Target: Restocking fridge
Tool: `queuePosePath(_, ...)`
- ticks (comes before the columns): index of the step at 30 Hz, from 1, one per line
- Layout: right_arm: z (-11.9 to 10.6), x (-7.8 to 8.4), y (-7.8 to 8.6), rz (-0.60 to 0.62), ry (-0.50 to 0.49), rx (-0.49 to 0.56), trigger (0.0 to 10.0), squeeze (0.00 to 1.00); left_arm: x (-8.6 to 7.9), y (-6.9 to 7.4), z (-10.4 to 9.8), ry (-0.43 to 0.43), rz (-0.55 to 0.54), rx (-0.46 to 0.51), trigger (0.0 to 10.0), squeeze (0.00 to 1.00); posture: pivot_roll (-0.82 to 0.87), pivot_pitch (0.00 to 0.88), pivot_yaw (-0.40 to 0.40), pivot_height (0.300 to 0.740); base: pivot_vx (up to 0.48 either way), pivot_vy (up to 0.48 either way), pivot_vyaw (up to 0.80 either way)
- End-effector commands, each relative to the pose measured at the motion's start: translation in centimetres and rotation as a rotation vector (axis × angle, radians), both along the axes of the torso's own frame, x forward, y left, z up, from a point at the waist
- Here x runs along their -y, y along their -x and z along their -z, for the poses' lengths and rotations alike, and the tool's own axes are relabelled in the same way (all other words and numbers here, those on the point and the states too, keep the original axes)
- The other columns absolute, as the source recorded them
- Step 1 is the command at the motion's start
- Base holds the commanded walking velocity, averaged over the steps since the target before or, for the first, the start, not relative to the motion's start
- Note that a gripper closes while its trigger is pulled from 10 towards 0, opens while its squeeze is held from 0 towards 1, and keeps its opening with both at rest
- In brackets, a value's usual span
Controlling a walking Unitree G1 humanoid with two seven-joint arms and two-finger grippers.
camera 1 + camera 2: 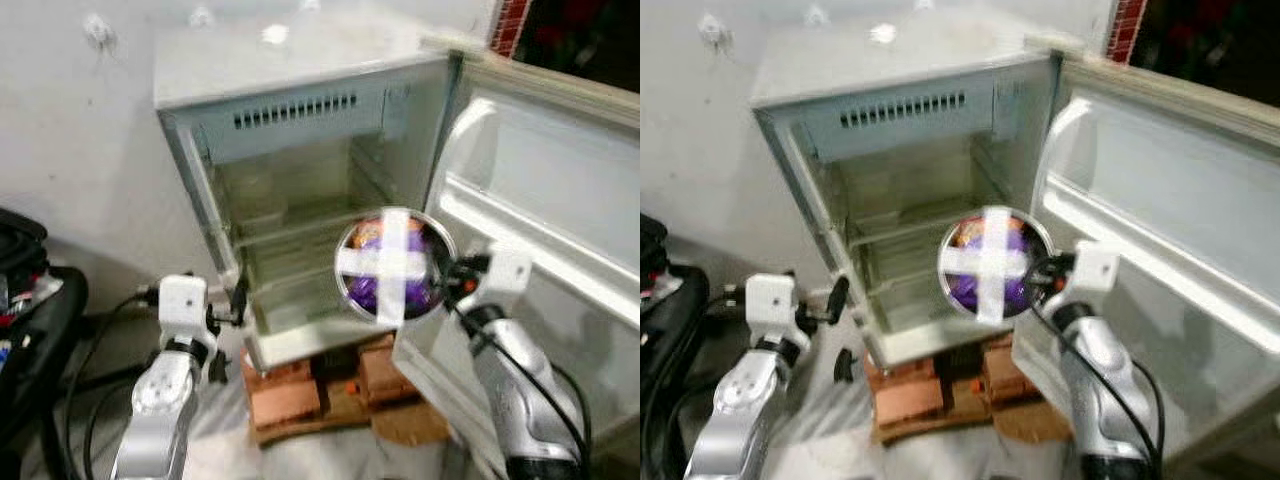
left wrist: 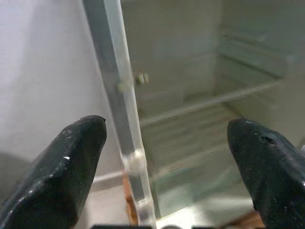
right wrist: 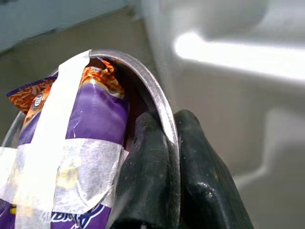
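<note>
Blurring softens both head views, so the fridge (image 1: pixel 300 190) shelves read only as pale lines, and tape hides much of the packet's print. A round metal bowl (image 1: pixel 394 264) holds a purple and orange snack packet (image 3: pixel 90 124) under 2 crossed strips of white tape (image 1: pixel 392 266), raised before the open compartment beside the door (image 1: pixel 540 200). The right gripper (image 3: pixel 169 143) pinches the bowl's rim. The left gripper (image 2: pixel 167 143) is spread wide, empty, near the fridge's left front edge.
</note>
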State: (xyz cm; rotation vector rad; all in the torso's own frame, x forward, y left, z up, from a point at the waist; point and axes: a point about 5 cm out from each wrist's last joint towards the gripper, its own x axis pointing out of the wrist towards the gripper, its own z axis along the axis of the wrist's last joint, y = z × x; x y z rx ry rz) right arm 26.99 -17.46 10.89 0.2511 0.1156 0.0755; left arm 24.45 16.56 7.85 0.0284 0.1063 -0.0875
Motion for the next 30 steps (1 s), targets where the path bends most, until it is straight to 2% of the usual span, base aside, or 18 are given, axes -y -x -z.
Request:
queuePosePath(1,-0.7,-1.2,-0.4,-0.037,-0.02,0.035,10.0,0.0,-1.1,-0.2,-0.4,-0.017,-0.034,0.012,10.0,0.0,0.04,0.0,0.016,0.74,0.461,0.0,0.0)
queuePosePath(4,-0.7,-1.2,-0.4,-0.038,-0.019,0.033,10.0,0.0,-1.2,0.0,-0.2,-0.002,-0.057,-0.003,10.0,0.0,0.04,0.0,0.015,0.74,0.434,0.082,0.0)
queuePosePath(20,-0.5,-1.7,-0.6,-0.083,-0.02,0.019,10.0,0.0,-1.3,0.1,0.0,0.011,-0.111,-0.027,10.0,0.0,0.05,0.0,0.002,0.74,0.0,0.0,0.0)
queuePosePath(27,-0.4,-1.8,-0.6,-0.079,-0.03,0.018,10.0,0.0,-1.0,0.6,0.4,0.02,-0.079,-0.08,10.0,0.0,0.05,0.0,0.004,0.74,0.0,0.0,0.73)
queuePosePath(30,-0.3,-1.9,-0.6,-0.076,-0.026,0.011,10.0,0.0,-0.7,0.9,0.8,0.005,-0.023,-0.112,10.0,0.0,0.06,0.0,0.006,0.74,0.0,0.0,0.65)
